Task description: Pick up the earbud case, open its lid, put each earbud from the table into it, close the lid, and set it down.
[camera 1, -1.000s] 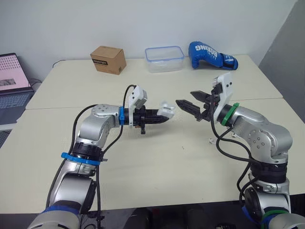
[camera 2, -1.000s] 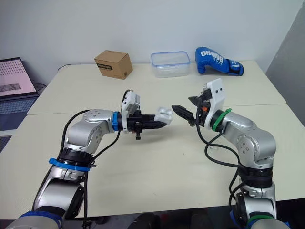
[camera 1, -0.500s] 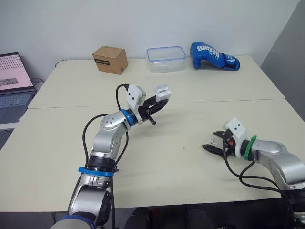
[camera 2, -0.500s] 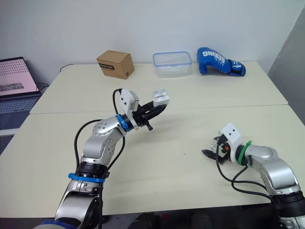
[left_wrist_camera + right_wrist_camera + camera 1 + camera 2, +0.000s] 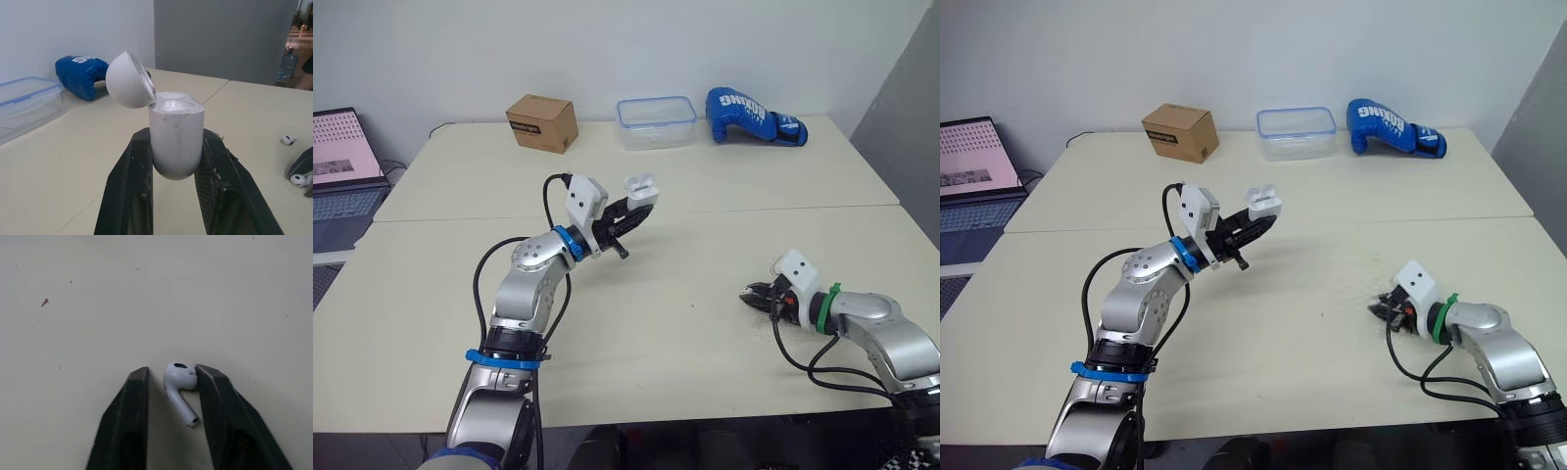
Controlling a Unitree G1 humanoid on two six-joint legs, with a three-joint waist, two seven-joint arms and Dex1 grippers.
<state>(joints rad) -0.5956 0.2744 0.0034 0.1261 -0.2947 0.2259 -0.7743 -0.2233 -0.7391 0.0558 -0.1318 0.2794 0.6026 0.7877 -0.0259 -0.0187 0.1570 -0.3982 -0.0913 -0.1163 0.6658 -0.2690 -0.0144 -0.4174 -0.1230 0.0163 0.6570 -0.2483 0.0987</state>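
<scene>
The white earbud case [image 5: 176,137] is held upright above the table's middle, its round lid [image 5: 129,81] hinged open. My left gripper [image 5: 641,201] is shut on the case's body. At the right front, my right gripper [image 5: 754,296] is down at the tabletop. Its fingers [image 5: 217,401] stand on either side of a white earbud [image 5: 180,382] that lies on the table. One finger touches the earbud and a narrow gap shows at the other. A second earbud [image 5: 289,140] lies on the table close beside it.
Along the table's far edge stand a cardboard box [image 5: 541,122], a clear plastic container with a blue rim [image 5: 655,121] and a blue boxing glove [image 5: 754,115]. A laptop [image 5: 337,162] sits off the table's left side.
My right arm has dropped from mid-air to the table, and its wide-open fingers have narrowed around the earbud. My left arm has carried the open case up and away from it.
</scene>
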